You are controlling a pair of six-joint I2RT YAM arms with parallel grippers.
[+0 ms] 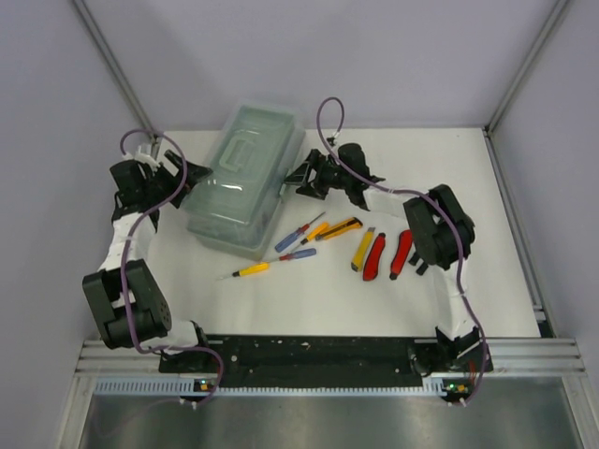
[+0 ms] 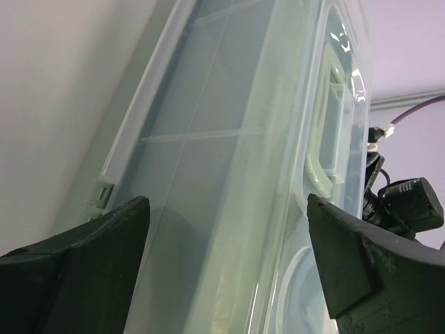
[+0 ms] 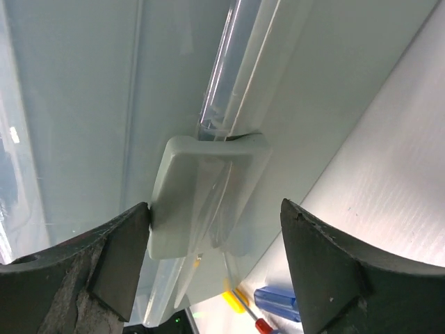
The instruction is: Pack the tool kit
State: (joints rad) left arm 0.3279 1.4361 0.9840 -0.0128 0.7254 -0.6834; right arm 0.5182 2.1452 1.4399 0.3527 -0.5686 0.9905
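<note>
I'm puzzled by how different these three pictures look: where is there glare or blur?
Top external view: even, soft light, sharp throughout, only faint shadows beside the toolbox. Left wrist view: white glare spots on its clear lid, the tool's fingers dark and shadowed. Right wrist view: the latch fairly crisp, the screwdriver handles below blurred.

The toolbox (image 1: 245, 178) is smooth plastic. Its lid (image 2: 229, 139) is see-through and shiny, and light glints off it. The latch (image 3: 198, 195) is pale, smooth plastic. The fingers (image 2: 76, 271) of the left end effector (image 2: 228, 209) are black and dull, a bit grainy. The counter (image 3: 389, 160) is white and matt, with fine lines in it. The screwdrivers (image 1: 286, 240) have plastic handles and thin metal shafts. Two utility knives (image 1: 374, 257) have smooth red grips.
</note>
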